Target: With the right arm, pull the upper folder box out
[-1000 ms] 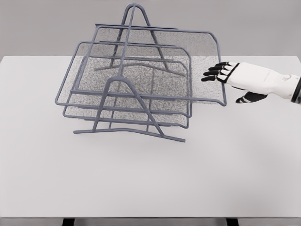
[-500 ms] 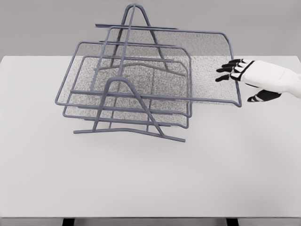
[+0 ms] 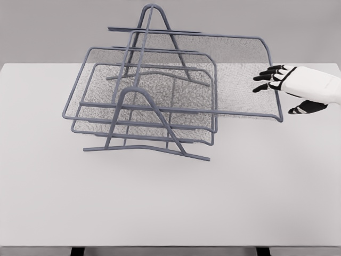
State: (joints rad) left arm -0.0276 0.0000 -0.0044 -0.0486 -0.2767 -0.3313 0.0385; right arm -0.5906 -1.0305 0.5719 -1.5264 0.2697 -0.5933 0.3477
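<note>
A grey wire rack (image 3: 139, 96) stands on the white table (image 3: 170, 202) and carries three mesh trays. The upper tray (image 3: 237, 80) sticks out far to the right of the rack, its right rim near the table's right side. My right hand (image 3: 277, 95) comes in from the right edge and grips that rim. Its black fingers (image 3: 266, 78) hook over the inside of the rim, and the thumb lies below and outside it. The middle tray (image 3: 101, 80) and the lower tray (image 3: 133, 128) sit inside the rack. The left arm is out of view.
The rack's base bar (image 3: 149, 149) runs along the table at the front, left of middle. The table's front edge lies near the bottom of the picture. A plain grey wall stands behind.
The right hand has moved to the right, and the upper tray has slid out of the rack with it by a good stretch. The rack and the other trays stayed put.
</note>
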